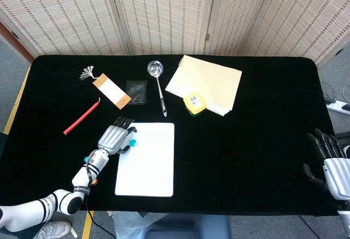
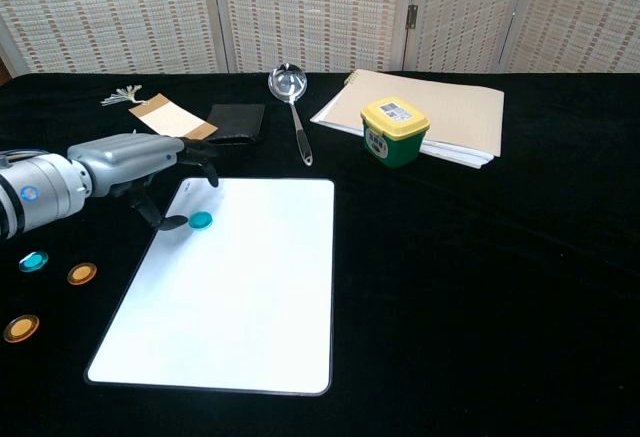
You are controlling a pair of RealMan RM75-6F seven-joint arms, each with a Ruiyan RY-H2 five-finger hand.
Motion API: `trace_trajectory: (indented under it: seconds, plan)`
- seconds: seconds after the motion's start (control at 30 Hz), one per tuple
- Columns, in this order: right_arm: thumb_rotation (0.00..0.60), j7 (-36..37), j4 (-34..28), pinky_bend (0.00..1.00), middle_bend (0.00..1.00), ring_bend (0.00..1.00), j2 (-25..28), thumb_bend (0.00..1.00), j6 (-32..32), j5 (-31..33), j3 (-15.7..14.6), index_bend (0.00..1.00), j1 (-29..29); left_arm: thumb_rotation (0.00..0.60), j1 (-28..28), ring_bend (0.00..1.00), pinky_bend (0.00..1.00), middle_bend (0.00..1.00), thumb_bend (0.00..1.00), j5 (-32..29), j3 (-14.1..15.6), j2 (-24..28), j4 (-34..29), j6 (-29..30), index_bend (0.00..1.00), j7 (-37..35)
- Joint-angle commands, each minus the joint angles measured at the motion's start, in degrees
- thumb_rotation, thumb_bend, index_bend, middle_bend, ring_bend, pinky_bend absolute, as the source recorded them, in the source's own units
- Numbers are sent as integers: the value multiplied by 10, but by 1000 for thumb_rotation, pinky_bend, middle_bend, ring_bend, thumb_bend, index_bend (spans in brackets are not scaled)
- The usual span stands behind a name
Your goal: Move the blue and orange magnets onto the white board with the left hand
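The white board (image 2: 240,277) lies flat at the table's front centre. One blue magnet (image 2: 200,220) lies on its top left corner, also seen from the head camera (image 1: 132,142). My left hand (image 2: 130,162) hovers over that corner. Its thumb tip sits just left of the magnet, and its other fingers are raised clear of it. Another blue magnet (image 2: 33,260) and two orange magnets (image 2: 82,274) (image 2: 20,328) lie on the black cloth left of the board. My right hand (image 1: 331,162) hovers at the table's far right edge, fingers spread, holding nothing.
Behind the board lie a metal spoon (image 1: 159,88), a black wallet (image 1: 136,92), a brown tag with a tassel (image 1: 111,91) and a red candle (image 1: 82,117). A yellow-lidded green tub (image 1: 194,103) stands at the front edge of a cream notepad (image 1: 205,83).
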Motion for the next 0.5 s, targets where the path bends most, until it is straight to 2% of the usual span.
trace_trajectory:
  seconds: [0.03, 0.13, 0.3, 0.5]
  plan:
    - [600, -1, -1, 0, 0, 0, 0, 462, 0, -2, 0, 0, 1, 600, 17, 0, 0, 105, 406, 11, 12, 23, -18, 24, 383, -3]
    - [600, -3, -3, 0, 0, 0, -1, 462, -3, -5, 0, 0, 3, 600, 39, 0, 0, 105, 406, 25, 27, 48, -34, 50, 430, -11]
    - [600, -8, -6, 0, 0, 0, -2, 463, -9, -9, 1, 0, 9, 600, 80, 0, 0, 105, 406, 53, 58, 85, -51, 93, 446, -27]
    - [600, -10, -7, 0, 0, 0, -6, 461, -19, -11, 2, 0, 17, 600, 121, 0, 0, 105, 406, 78, 86, 101, -49, 132, 447, -52]
